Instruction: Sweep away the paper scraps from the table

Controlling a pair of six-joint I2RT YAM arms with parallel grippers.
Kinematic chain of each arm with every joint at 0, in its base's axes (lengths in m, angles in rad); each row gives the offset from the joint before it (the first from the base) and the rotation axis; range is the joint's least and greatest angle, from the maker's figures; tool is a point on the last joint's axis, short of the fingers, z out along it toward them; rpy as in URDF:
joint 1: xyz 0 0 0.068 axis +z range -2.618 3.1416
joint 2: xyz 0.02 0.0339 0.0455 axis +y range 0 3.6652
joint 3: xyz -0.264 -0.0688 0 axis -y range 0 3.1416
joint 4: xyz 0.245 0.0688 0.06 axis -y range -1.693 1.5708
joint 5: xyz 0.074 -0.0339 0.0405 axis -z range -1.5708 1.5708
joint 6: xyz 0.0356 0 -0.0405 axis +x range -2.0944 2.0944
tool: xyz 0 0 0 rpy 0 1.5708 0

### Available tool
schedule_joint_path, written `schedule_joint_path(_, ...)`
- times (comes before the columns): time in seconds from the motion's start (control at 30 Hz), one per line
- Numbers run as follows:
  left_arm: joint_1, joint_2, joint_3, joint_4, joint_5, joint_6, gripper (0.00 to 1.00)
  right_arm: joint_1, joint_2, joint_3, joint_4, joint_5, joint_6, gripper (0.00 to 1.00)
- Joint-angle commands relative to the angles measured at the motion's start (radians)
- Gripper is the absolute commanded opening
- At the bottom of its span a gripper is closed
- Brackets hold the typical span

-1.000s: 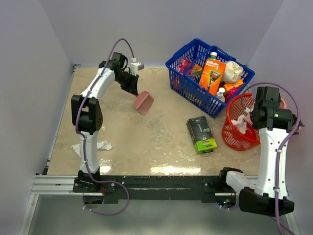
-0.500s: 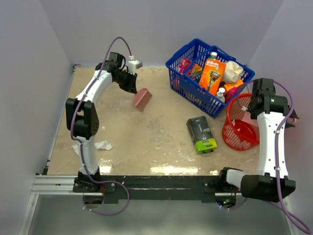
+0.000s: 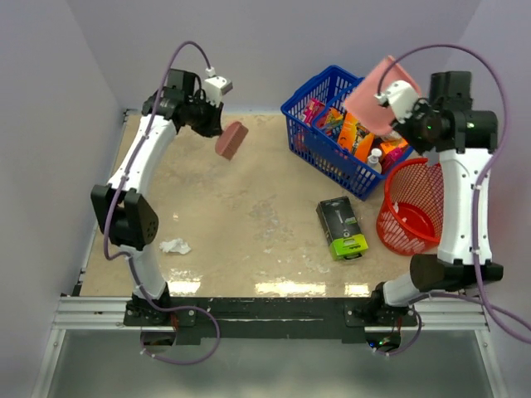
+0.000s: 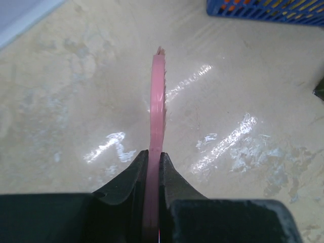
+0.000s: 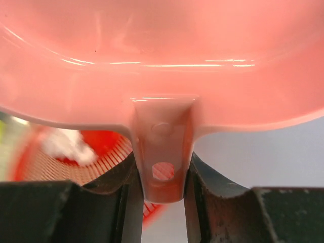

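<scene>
Beige, mottled table (image 3: 249,186) fills the cell between pale walls, with a blue basket (image 3: 309,137) at the back right, a red mesh bin (image 3: 412,224) beside it and a black-and-green box (image 3: 342,225) in front. Of the paper scraps, the one clear wad (image 3: 175,245) lies at the near left, close by the left arm's lower link, with a tiny fleck (image 3: 174,218) just behind it; paler marks near the front centre could be scraps or mottling. A white wad (image 5: 68,144) sits inside the bin. The scraps look feather-light, soft and crumpled, so they should slide on the smooth top and could skip or flutter if struck fast; they are better pushed low and slowly than pinched. The left gripper (image 4: 153,162) is clamped on a thin pink sweeper (image 3: 231,139), held off the surface at the back left, well apart from the wad, which lies toward the front rail. The right gripper (image 5: 162,177) is closed on the handle of the pink dustpan (image 3: 373,98), raised over the basket, farther from the wad across the table. Judging by this, both tools must come down near the left front.
</scene>
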Motion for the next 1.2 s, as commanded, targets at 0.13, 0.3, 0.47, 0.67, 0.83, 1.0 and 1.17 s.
schedule_joint_path(0.13, -0.003, -0.263, -0.057, -0.098, -0.174, 0.201, 0.0, 0.331, 0.142, -0.031, 0.065, -0.391, 0.202, 0.0)
schedule_joint_path(0.3, 0.002, -0.34, -0.087, -0.323, -0.218, 0.386, 0.0, 0.382, 0.179, -0.064, 0.136, -0.584, 0.328, 0.0)
schedule_joint_path(0.47, 0.0, -0.506, -0.254, -0.471, -0.184, 0.571, 0.0, 0.383, 0.192, -0.099, 0.193, -0.683, 0.389, 0.0)
schedule_joint_path(0.67, 0.002, -0.747, -0.536, -0.471, -0.222, 0.856, 0.0, 0.383, 0.218, -0.131, 0.271, -0.672, 0.465, 0.0)
schedule_joint_path(0.83, 0.002, -0.791, -0.633, -0.473, -0.201, 0.845, 0.0, 0.393, 0.215, -0.151, 0.33, -0.534, 0.479, 0.0)
schedule_joint_path(1.0, 0.002, -0.774, -0.765, -0.469, -0.217, 0.898, 0.0, 0.394, 0.219, -0.162, 0.323, -0.528, 0.476, 0.0)
schedule_joint_path(1.17, 0.002, -0.638, -0.747, -0.468, -0.222, 0.879, 0.0, 0.394, 0.144, -0.261, 0.339, -0.473, 0.473, 0.0)
